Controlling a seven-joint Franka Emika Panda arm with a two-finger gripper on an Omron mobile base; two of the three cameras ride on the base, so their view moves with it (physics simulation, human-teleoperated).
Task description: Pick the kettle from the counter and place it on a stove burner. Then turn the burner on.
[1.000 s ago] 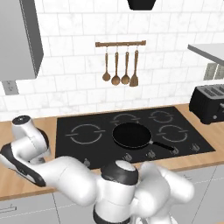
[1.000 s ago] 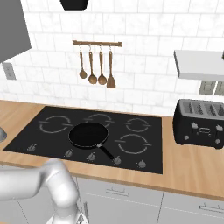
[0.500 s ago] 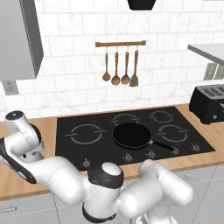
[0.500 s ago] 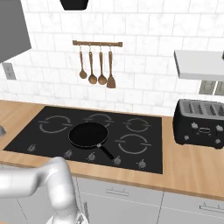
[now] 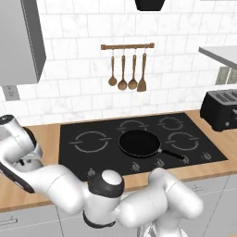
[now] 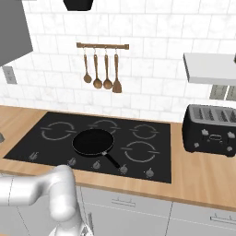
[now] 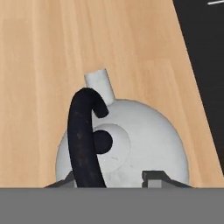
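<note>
Claw [image 7: 112, 179]: low centre of the hand view, tips peeking up at the bottom edge on either side of the black loop handle [image 7: 85, 140]; whether they are clamped on it or only straddling it cannot be told from here.

Kettle [image 7: 127, 140]: squat silver dome, centre of the hand view, spout pointing toward the top of the frame. It sits on the wooden counter [image 7: 52, 52], not yet lifted by any sign. In the left base view a sliver of it shows at lower left, tucked under the arm's wrist.

Stove [image 5: 139, 141]: black glass, middle of the left base view; its edge crosses the upper right corner of the hand view, near the kettle but apart from it.

Stove burner [image 5: 91, 140]: large ring at the stove's left, bare.

Frying pan [image 5: 140, 142]: occupies the centre ring.

Knobs [image 5: 159, 163]: row along the front edge, none handled as far as can be seen.

Toaster [image 5: 222, 109]: far right.

Status, judged: pick under way; carry, placement and burner ignition all outstanding.
</note>
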